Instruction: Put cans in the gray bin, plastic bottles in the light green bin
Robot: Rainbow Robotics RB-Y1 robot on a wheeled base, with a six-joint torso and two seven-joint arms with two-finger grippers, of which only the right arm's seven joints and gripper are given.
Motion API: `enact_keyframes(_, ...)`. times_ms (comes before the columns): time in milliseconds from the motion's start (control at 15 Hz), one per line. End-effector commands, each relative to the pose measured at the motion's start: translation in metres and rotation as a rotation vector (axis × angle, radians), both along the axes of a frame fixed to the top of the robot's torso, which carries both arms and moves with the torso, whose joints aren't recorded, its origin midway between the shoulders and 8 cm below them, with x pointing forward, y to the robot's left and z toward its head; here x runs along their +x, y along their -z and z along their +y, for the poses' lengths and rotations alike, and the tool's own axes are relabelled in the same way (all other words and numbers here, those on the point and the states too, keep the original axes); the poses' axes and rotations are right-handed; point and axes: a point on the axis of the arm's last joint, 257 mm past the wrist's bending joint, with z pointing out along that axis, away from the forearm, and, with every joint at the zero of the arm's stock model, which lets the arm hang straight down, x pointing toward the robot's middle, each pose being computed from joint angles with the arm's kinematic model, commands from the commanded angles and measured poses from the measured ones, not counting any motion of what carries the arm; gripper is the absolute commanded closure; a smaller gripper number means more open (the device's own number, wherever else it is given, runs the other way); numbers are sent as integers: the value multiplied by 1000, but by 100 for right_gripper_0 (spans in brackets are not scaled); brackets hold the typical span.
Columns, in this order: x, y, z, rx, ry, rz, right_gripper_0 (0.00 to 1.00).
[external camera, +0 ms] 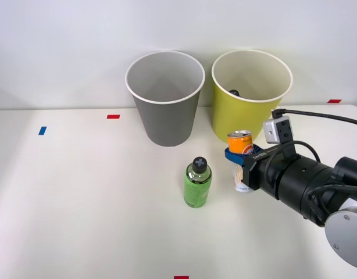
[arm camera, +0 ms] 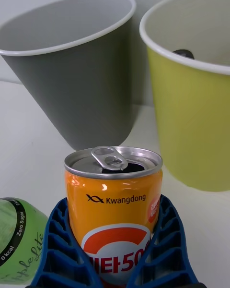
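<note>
Gripping the orange can (arm camera: 113, 206) between its blue fingers (arm camera: 165, 249), the right claw (external camera: 241, 158) stood before the light green bin (external camera: 248, 110), right of the green bottle (external camera: 197, 182). Its opened pull-tab showed from the wrist; the white desk (external camera: 79, 197) spread below the front camera.

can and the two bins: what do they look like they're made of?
Can: metal, likely aluminium; bare silver top with pull tab, glossy printed orange body.
Gray bin: looks like matte molded plastic or coated card, white rim; can't settle which.
Light green bin: same build, smooth yellow-green wall, cream inside.
</note>
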Motion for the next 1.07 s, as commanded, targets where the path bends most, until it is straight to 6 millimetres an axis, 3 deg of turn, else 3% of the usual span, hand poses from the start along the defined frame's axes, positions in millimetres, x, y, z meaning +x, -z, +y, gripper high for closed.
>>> enact_keyframes(67,2,-14,-15,-3,4,-77,100)
enact_keyframes(333,-4,-54,-12,145,-23,-206,100)
enact_keyframes(667,-10,-126,-2,338,-69,-387,100)
enact_keyframes(867,-3,-157,9,369,-104,-447,100)
enact_keyframes(1067,26,-191,36,478,-174,-491,100)
